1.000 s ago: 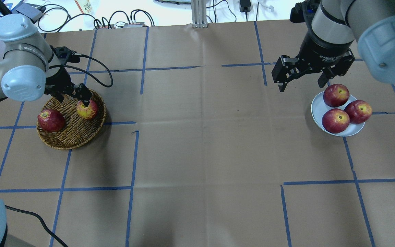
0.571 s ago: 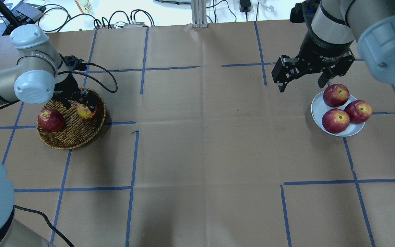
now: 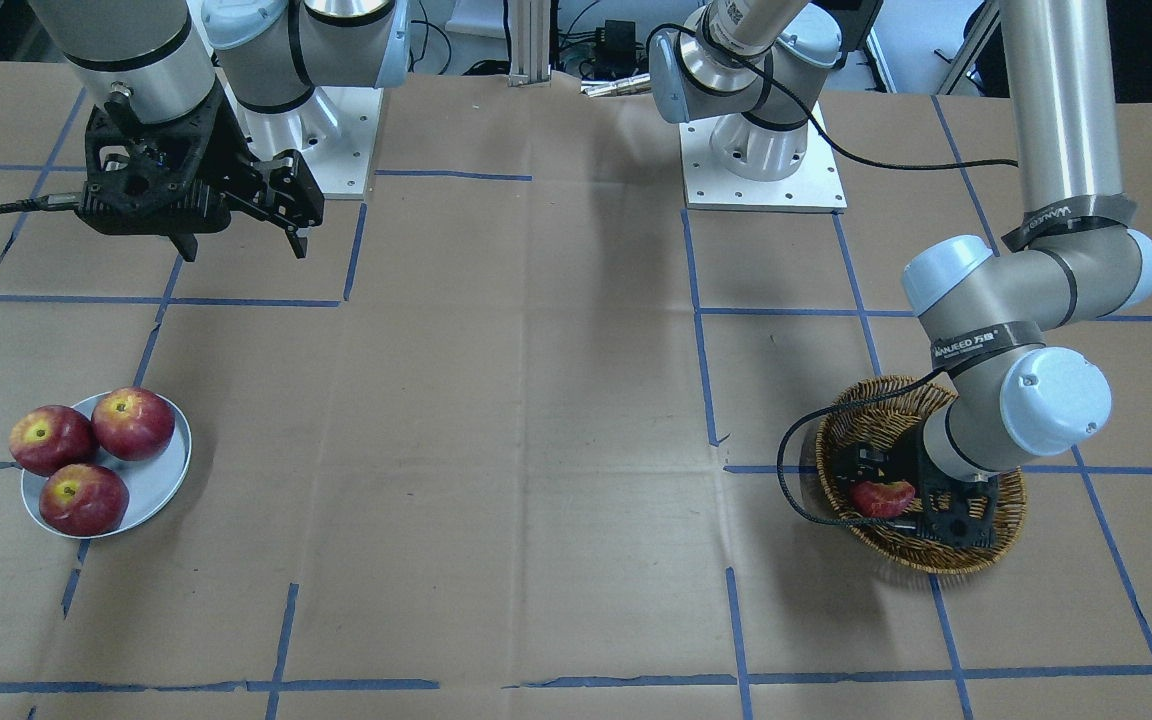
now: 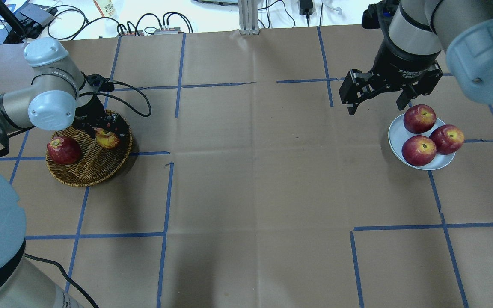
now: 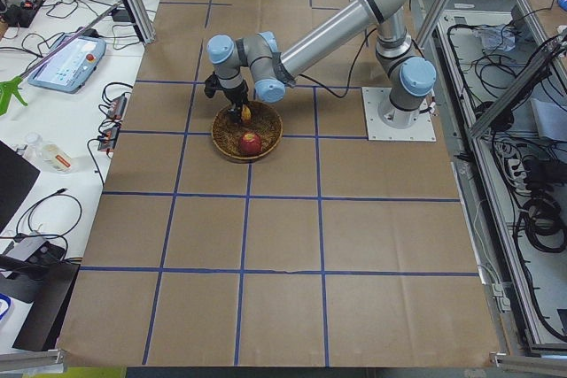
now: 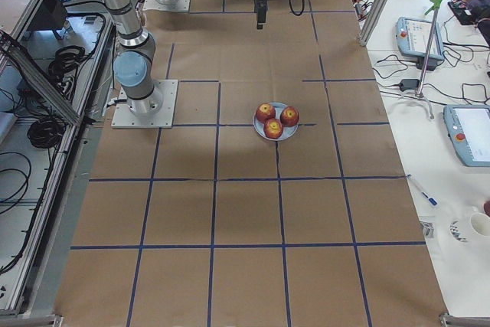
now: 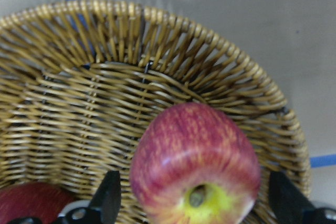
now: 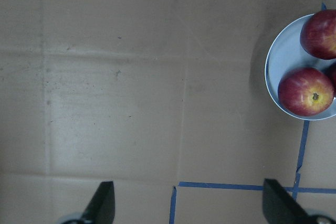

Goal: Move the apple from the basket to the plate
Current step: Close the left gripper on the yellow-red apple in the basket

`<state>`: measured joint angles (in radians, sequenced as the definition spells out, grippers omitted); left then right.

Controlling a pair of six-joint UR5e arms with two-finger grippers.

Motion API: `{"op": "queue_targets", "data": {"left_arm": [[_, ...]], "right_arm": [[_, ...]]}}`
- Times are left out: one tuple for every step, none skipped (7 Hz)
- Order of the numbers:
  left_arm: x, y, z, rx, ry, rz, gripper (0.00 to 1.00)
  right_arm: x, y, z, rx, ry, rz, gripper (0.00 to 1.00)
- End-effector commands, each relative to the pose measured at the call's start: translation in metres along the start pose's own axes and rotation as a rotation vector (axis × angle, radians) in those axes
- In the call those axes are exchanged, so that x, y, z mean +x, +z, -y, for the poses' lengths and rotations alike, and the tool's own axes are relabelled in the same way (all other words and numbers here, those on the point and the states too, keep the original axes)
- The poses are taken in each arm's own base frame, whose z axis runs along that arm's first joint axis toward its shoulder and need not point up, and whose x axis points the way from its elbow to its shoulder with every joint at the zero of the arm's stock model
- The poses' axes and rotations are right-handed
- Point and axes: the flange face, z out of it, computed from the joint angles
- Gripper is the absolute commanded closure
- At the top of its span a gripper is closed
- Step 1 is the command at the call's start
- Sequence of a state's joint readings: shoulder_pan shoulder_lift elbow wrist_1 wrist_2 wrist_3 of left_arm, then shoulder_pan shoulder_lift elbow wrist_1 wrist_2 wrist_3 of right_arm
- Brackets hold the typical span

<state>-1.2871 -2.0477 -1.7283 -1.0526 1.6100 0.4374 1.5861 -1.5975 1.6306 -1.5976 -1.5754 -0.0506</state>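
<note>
Wicker basket (image 7: 105,87); wrist view shows fingers (image 7: 108,196) flanking apple (image 7: 195,171).

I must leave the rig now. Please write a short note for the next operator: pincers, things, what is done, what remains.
Left pincer: open, down in the basket, a finger on each side of the apple.
Right pincer: open, empty, raised beside the plate.
The apple lies in the basket near a darker apple; the plate holds three red apples. Bare room on the plate is small.
Done: approach only. Left to do: close, lift, carry to the plate, release.
</note>
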Motion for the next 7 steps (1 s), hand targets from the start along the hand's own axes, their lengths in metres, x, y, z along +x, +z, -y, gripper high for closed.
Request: {"op": "queue_targets", "data": {"left_arm": [[0.001,0.010,0.001,-0.001,0.001,-0.005,0.02],[0.000,0.007,0.002,0.007,0.000,-0.001,0.21],[0.001,0.011,0.000,0.001,0.000,-0.006,0.39],[0.000,0.007,0.001,0.007,0.001,-0.003,0.59],[0.000,-0.006,0.004,0.031,0.003,0.009,0.64],[0.011,-0.035,0.009,0.073,0.010,0.031,0.64],[0.034,-0.068,0.010,0.091,0.002,0.041,0.64]], "right_arm": [[0.000,0.000,0.000,0.000,0.000,0.000,0.00],[0.000,0.000,0.000,-0.001,0.000,0.000,0.00],[0.000,0.000,-0.001,-0.001,0.000,0.000,0.00],[0.000,0.000,0.000,0.000,0.000,-0.002,0.00],[0.000,0.000,-0.001,-0.001,0.000,-0.001,0.00],[0.000,0.000,-0.001,-0.001,0.000,-0.001,0.00],[0.000,0.000,-0.001,-0.001,0.000,-0.001,0.00]]}}
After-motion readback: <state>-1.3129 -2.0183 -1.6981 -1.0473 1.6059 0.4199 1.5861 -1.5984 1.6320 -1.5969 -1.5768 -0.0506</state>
